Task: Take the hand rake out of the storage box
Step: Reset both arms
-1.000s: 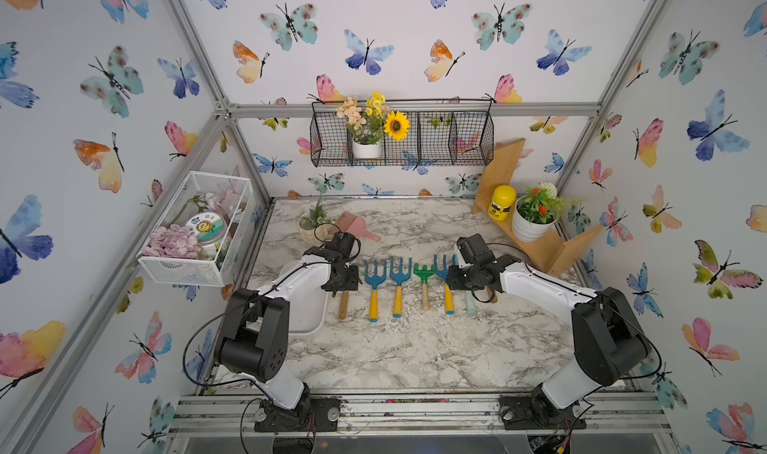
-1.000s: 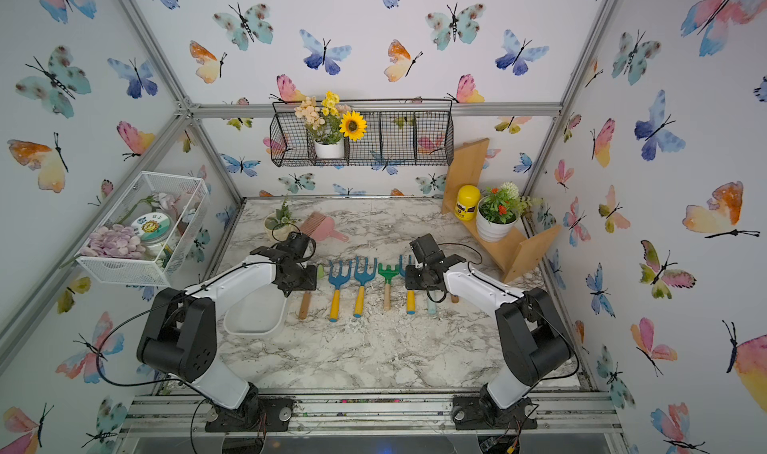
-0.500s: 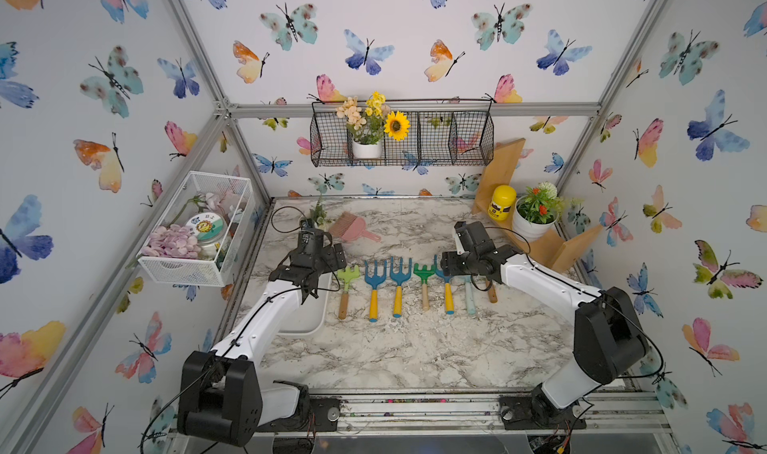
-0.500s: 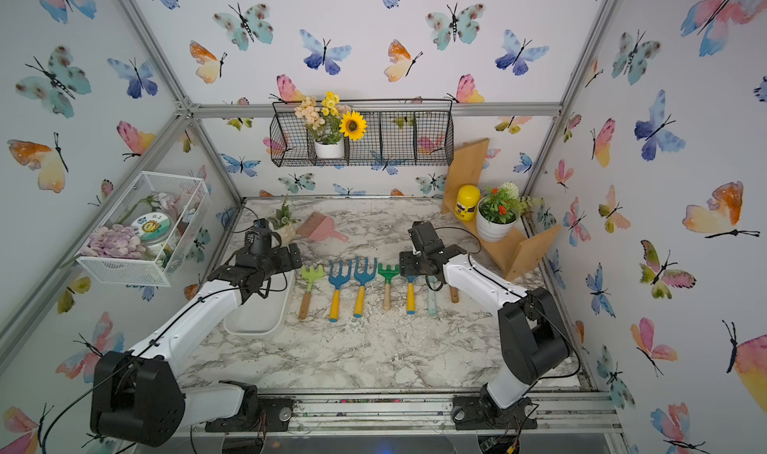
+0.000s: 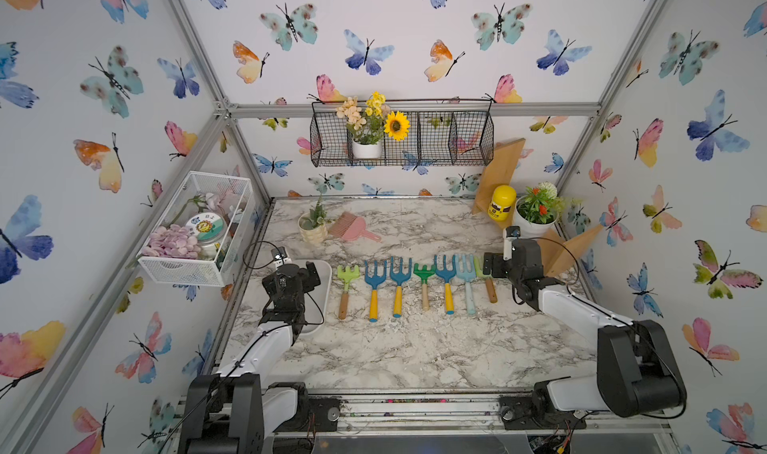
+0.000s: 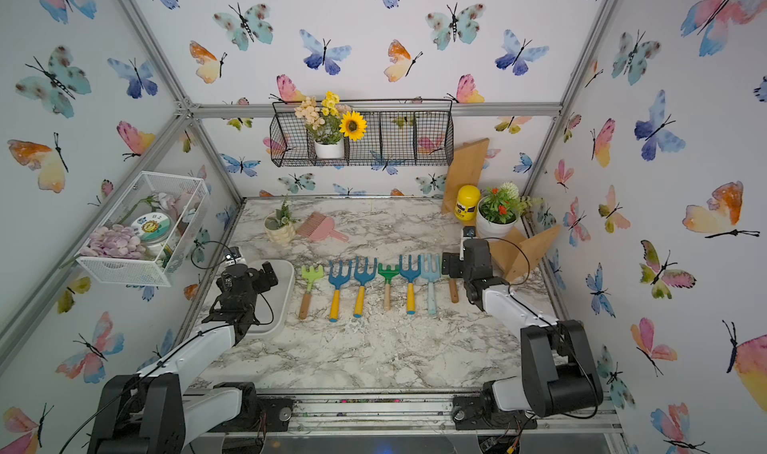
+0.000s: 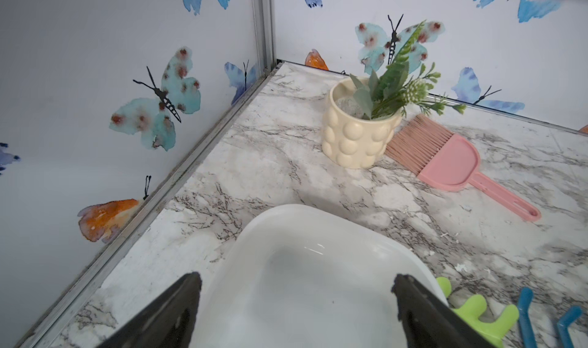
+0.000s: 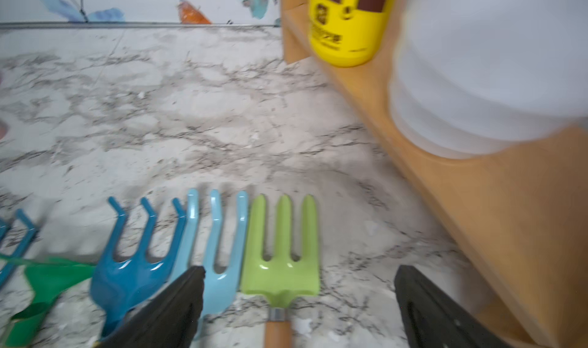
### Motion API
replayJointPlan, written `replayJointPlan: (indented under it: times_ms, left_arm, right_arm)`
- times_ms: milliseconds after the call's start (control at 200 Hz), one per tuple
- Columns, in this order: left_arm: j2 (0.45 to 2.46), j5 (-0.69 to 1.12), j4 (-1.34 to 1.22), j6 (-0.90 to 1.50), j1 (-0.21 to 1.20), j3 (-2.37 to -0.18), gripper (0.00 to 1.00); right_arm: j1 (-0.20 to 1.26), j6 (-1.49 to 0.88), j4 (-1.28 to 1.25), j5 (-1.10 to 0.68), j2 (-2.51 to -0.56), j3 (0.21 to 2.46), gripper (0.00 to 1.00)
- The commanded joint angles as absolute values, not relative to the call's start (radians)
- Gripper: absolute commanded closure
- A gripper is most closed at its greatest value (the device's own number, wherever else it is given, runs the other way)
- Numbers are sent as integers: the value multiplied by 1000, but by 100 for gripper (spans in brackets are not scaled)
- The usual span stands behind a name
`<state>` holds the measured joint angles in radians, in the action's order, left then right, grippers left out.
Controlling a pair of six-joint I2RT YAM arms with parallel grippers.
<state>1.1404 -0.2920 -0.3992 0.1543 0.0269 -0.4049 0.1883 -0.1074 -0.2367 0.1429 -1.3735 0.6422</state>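
left gripper (image 5: 311,271), right gripper (image 5: 489,265): jaws now sprung wide, empty, backed off | storage box (image 7: 318,225): looks empty | hand rakes (image 5: 424,271): rowed on table (image 5: 415,348) beside it | removal seems complete

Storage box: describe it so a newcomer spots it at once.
On the marble tabletop, follow the row of hand rakes to its end on the robot's left, past the lime-green rake. The storage box lies there, below the left gripper. Unlike the white wire-mesh basket on the wall, it is a shallow, solid-sided white tray with rounded corners.
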Motion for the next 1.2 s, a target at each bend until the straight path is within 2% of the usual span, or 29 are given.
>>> replayJointPlan:
  times_ms: [0, 235, 421, 616, 741, 1191]
  left_arm:
    - [1145, -194, -619, 106, 16, -346, 1]
    - [1216, -194, -791, 118, 15, -259, 1]
    - [1304, -179, -917, 86, 15, -248, 1]
    - [1388, -143, -1032, 46, 34, -221, 1]
    - [1404, -139, -1056, 25, 49, -215, 1]
    - [1403, -138, -1066, 25, 50, -210, 1]
  right_arm:
    - [140, -38, -583, 157, -1371, 535, 2]
    - [107, -13, -800, 159, -1466, 437, 1]
    - [107, 2, -1114, 130, -1540, 284, 1]
    - [105, 8, -1226, 111, -1589, 249, 0]
    - [77, -2, -1139, 53, -1579, 282, 0]
    - [75, 0, -1158, 55, -1578, 273, 2]
